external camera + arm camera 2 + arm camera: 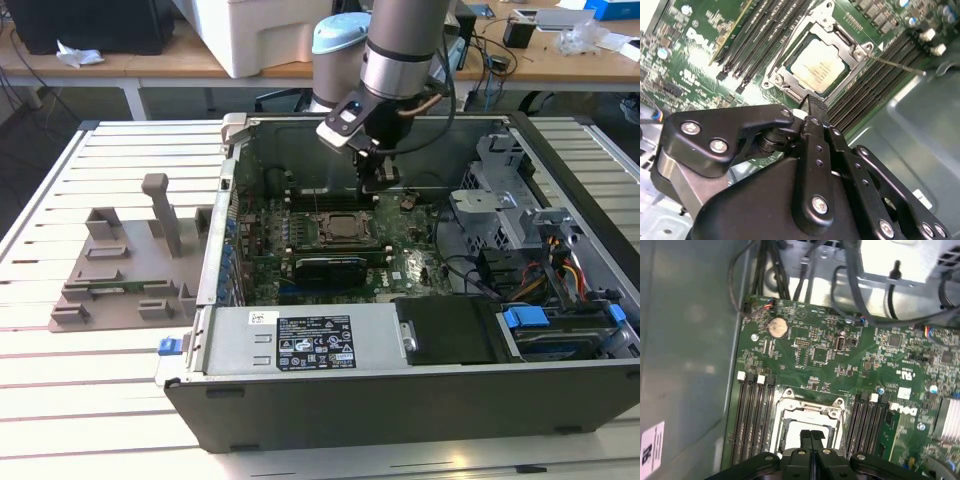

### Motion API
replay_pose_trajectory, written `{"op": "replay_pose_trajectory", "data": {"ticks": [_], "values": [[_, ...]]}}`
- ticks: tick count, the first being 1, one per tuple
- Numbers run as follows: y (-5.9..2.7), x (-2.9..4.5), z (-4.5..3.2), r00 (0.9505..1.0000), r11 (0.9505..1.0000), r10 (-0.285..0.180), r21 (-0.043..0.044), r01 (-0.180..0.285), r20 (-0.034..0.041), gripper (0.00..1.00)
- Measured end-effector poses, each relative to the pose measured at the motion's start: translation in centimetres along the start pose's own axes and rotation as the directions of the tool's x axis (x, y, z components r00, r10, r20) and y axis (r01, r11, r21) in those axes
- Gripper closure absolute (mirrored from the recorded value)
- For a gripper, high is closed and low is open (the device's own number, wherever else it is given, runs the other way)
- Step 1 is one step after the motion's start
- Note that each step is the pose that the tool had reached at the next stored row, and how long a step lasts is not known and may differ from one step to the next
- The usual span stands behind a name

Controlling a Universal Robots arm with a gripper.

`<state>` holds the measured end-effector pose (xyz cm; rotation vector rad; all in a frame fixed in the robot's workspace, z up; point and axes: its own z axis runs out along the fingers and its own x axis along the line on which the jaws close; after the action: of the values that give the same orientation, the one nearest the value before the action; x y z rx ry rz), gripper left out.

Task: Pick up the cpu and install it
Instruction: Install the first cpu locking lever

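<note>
Sitting flat in its socket on the motherboard [262, 250], the cpu [821, 64] shows a pale silver lid ringed by the socket's metal frame [781, 81]. In the exterior view the cpu [345, 228] lies near the middle of the frame, inside the open computer case [400, 410], a little left of and below the gripper [380, 184].

The chip looks light, thin and rigid, with a smooth metal top that would likely slip under a loose pinch. Its underside contacts and the socket beneath are probably the fragile parts, so the safe hold is on two opposite edges, kept level and never pressed down at a tilt.

The fingers [806, 438] are closed tip to tip with nothing between them in both wrist views. In the second wrist view the gripper [812, 106] hangs over the socket frame's edge, just beside the chip's rim. Whether the tips touch the frame cannot be told.
</note>
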<state>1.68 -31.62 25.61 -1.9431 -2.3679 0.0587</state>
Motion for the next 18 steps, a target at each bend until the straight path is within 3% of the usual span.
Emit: {"op": "replay_pose_trajectory", "data": {"ticks": [5,6,10,11,12,14,16,18], "values": [[0.0,0.0,0.0,0.9947,0.9947,-0.103,0.0041,0.103,0.008,0.89],[0.0,0.0,0.0,0.9899,0.99,-0.141,0.0059,0.141,0.0109,0.89],[0.0,0.0,0.0,0.9755,0.9757,-0.219,0.0098,0.219,0.0165,0.89],[0.0,0.0,0.0,0.9669,0.967,-0.255,0.0118,0.254,0.019,0.89],[0.0,0.0,0.0,0.9512,0.9515,-0.308,0.0149,0.307,0.0227,0.89],[0.0,0.0,0.0,0.9269,0.9273,-0.374,0.0192,0.374,0.0271,0.89],[0.0,0.0,0.0,0.9071,0.9075,-0.42,0.0224,0.419,0.03,0.89],[0.0,0.0,0.0,0.8912,0.8917,-0.452,0.0249,0.452,0.032,0.89]]}}
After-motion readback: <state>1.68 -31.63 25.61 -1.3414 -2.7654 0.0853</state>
